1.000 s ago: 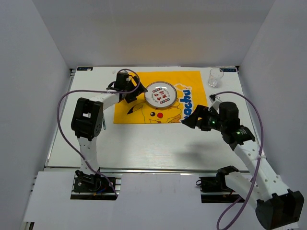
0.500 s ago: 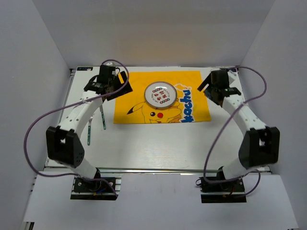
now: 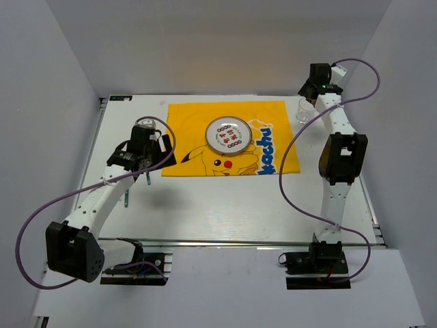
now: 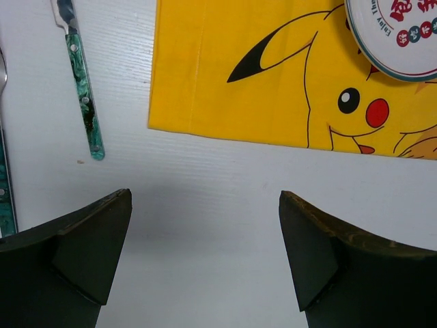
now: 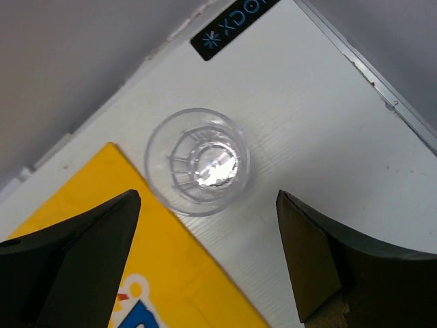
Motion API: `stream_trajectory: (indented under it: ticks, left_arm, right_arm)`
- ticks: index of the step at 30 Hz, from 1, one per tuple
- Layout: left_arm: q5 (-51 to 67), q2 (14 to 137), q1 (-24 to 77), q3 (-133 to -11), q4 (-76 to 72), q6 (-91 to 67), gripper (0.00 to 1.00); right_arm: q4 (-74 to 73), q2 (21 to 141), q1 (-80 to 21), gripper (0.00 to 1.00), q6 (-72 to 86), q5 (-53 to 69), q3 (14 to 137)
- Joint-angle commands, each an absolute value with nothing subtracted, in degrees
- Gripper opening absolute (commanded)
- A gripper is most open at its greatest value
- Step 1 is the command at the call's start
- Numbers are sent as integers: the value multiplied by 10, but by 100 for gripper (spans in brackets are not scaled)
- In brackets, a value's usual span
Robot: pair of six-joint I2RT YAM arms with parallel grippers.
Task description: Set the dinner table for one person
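The white dinner table (image 3: pixel 225 205) carries a yellow Pikachu placemat (image 3: pixel 232 140) with a small round plate (image 3: pixel 229 135) on it. A clear glass (image 3: pixel 304 111) stands on the table just past the mat's far right corner. Two green-handled utensils (image 3: pixel 127 195) lie left of the mat. My left gripper (image 3: pixel 151 158) hangs open and empty over bare table (image 4: pixel 205 157) at the mat's near left corner (image 4: pixel 164 123), with a green-handled knife (image 4: pixel 83 89) to its left. My right gripper (image 5: pixel 208 198) is open and empty above the glass (image 5: pixel 198 160), not touching it.
White walls close in the table on three sides. A black label (image 5: pixel 232 27) marks the far right corner, with the table's right edge (image 5: pixel 382 96) close by. A second utensil handle (image 4: pixel 3 184) lies at the left wrist view's left edge. Purple cables hang from both arms.
My left gripper has moved from the mat's far left corner toward the near left corner. My right gripper has moved toward the far right and down, to above the glass.
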State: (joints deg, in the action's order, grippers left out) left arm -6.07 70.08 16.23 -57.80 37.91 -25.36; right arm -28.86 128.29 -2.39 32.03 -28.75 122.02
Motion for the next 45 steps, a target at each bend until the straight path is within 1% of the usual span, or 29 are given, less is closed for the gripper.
stream_trajectory:
  ticks: [1, 4, 6, 11, 14, 17, 19, 20, 23, 24, 29, 31, 33, 35, 39, 40, 44, 45]
  left_arm:
    - [-56, 703, 161, -582, 352, -243, 98]
    - [-54, 710, 161, -584, 359, -244, 98]
    - [-60, 708, 161, -584, 358, -243, 98]
    - [-58, 699, 161, -577, 354, -243, 98]
    - [-56, 700, 161, -577, 356, -242, 98]
    - [-54, 702, 161, -578, 355, -242, 98]
    - [-52, 703, 161, -578, 354, -240, 98]
    - [-53, 705, 161, -578, 355, -241, 98]
    - [-49, 704, 161, -578, 353, -239, 98]
    - [-49, 705, 161, -578, 354, -239, 98]
    - [-44, 705, 161, -578, 352, -237, 98]
    - [-45, 703, 161, -579, 352, -237, 98]
    - [-46, 703, 161, -579, 352, -235, 98]
    - [-44, 706, 161, -579, 352, -236, 98]
    - [-32, 708, 161, -576, 347, -236, 98]
    - [-30, 708, 161, -576, 346, -236, 98]
    - [-24, 709, 161, -575, 345, -233, 98]
    - [-22, 710, 161, -574, 345, -233, 98]
  right_arm:
    - [-288, 1292, -8, 85, 295, -287, 1227]
    - [-267, 1299, 17, 84, 294, -254, 1204]
    - [-260, 1309, 22, 84, 285, -245, 1206]
    - [-249, 1343, 35, 80, 273, -211, 1212]
    - [-249, 1361, 45, 77, 272, -193, 1219]
    - [-242, 1372, 48, 70, 272, -171, 1216]
    - [-229, 1372, 49, 60, 272, -155, 1206]
    - [-227, 1372, 51, 52, 274, -151, 1206]
    - [-223, 1364, 49, 4, 273, -162, 1198]
    - [-219, 1349, 48, 0, 272, -164, 1191]
    - [-200, 1301, 40, 0, 259, -167, 1161]
    - [-207, 1290, 28, 0, 237, -142, 1169]
    - [-225, 1300, 16, 0, 224, -105, 1200]
    - [-212, 1296, 11, 0, 197, -74, 1193]
    - [-196, 1301, 1, 0, 180, -54, 1181]
    - [-196, 1305, -18, 0, 177, -48, 1186]
    - [-177, 1336, -33, 0, 146, -25, 1213]
    - [-178, 1343, -36, 0, 141, -25, 1236]
